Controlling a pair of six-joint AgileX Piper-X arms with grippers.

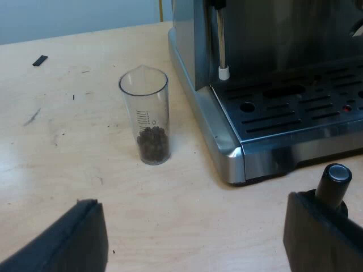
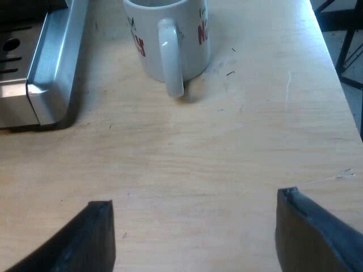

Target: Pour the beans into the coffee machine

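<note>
The left wrist view sits just behind the left gripper (image 1: 195, 204) and looks forward and down at a slant over the worktop (image 1: 62, 153) — the measuring glass (image 1: 145, 116) stands a little ahead, with the espresso machine (image 1: 266, 39) close beside it. The right wrist view rides behind the right gripper (image 2: 194, 201) and tilts more steeply down, with the mug (image 2: 170, 39) near ahead. Both views share the worktop and the espresso machine's steel base.

white mug (image 2: 170, 34), red lettering
</note>
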